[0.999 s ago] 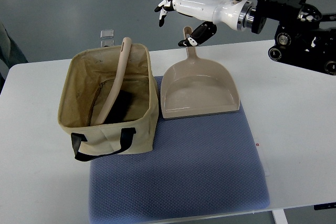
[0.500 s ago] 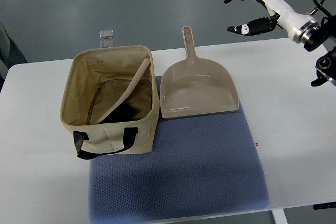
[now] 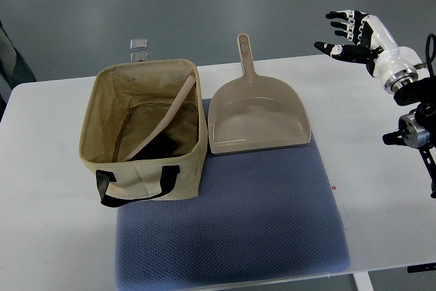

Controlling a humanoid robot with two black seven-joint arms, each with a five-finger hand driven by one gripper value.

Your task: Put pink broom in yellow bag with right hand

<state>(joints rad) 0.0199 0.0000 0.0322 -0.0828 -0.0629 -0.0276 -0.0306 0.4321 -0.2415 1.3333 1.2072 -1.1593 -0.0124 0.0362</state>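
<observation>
The pink broom (image 3: 165,118) lies inside the yellow bag (image 3: 143,131), its handle leaning up against the bag's right wall and its dark bristles at the bottom. The bag stands upright on the left part of the blue mat (image 3: 231,223), black handles at its front. My right hand (image 3: 347,35) is raised at the far right of the table, well away from the bag, fingers spread and holding nothing. No left arm shows.
A pink dustpan (image 3: 257,119) lies on the mat's far edge just right of the bag, handle pointing away. The white table (image 3: 48,236) carries the mat. A small clear item (image 3: 139,44) sits behind the bag at the table's far edge.
My right hand has drawn back from above the dustpan handle to the far right. The broom handle has dropped from sticking out over the bag's rim to leaning inside.
</observation>
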